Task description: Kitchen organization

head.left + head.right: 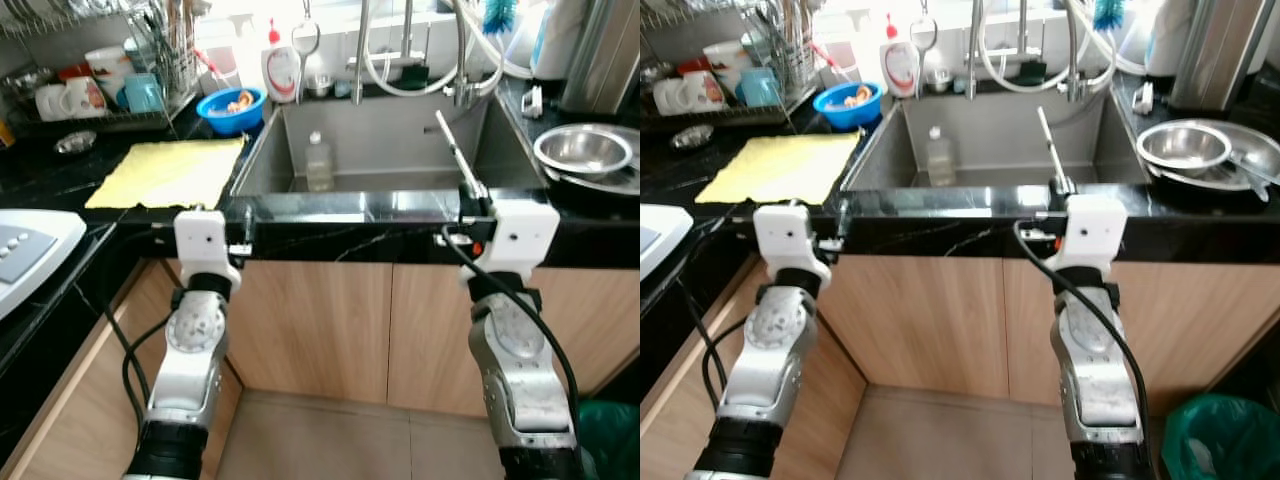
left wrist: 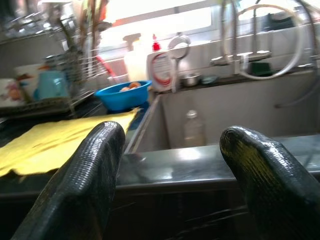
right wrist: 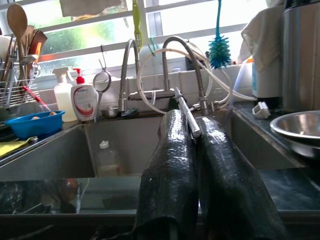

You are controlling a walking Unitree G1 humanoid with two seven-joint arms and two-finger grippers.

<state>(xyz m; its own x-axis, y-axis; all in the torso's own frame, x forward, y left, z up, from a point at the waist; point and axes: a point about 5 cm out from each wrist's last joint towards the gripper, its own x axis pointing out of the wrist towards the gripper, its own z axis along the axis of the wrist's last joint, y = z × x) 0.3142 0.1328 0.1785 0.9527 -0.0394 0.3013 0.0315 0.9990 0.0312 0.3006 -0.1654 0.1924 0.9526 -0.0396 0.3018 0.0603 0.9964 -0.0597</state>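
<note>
While clamped in the right end effector [image 3: 196, 150] (left [image 2: 170, 170] agape), utensil [image 1: 455, 152] slanting sinkward.

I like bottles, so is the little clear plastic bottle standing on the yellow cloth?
No, the small clear plastic bottle stands upright inside the grey metal sink, while the yellow cloth lies flat on the black counter beside it.

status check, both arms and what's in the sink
Left end effector open, empty, at counter edge. Right end effector shut on metal utensil, angled over sink. Clear bottle standing in sink.
</note>
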